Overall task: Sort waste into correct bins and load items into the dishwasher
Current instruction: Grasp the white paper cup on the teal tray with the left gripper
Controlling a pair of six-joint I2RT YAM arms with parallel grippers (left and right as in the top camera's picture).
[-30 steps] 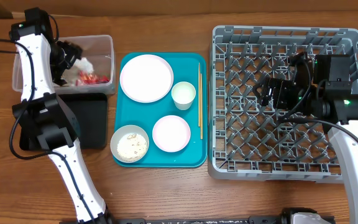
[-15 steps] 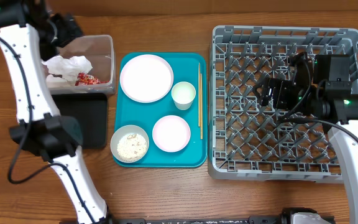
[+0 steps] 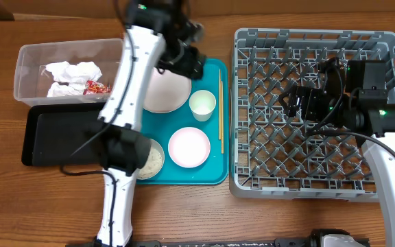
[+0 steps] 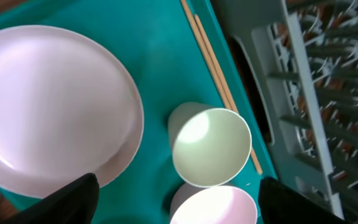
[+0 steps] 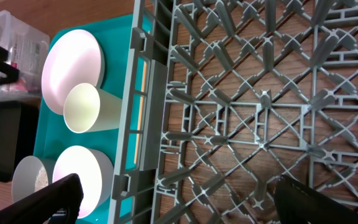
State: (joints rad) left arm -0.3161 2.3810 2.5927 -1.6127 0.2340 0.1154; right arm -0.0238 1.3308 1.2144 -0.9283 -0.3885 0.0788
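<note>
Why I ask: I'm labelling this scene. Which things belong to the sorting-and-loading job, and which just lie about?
Job: plate, cup, empty bowl, bowl with rice grains, chopsticks, red wrapper, napkins, clear tub, black tray, dish rack.
Lying about: teal tray, wooden table.

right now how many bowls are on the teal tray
2. One empty bowl sits mid-tray by the near edge; the rice bowl is at the near-left corner, partly under the left arm.
</note>
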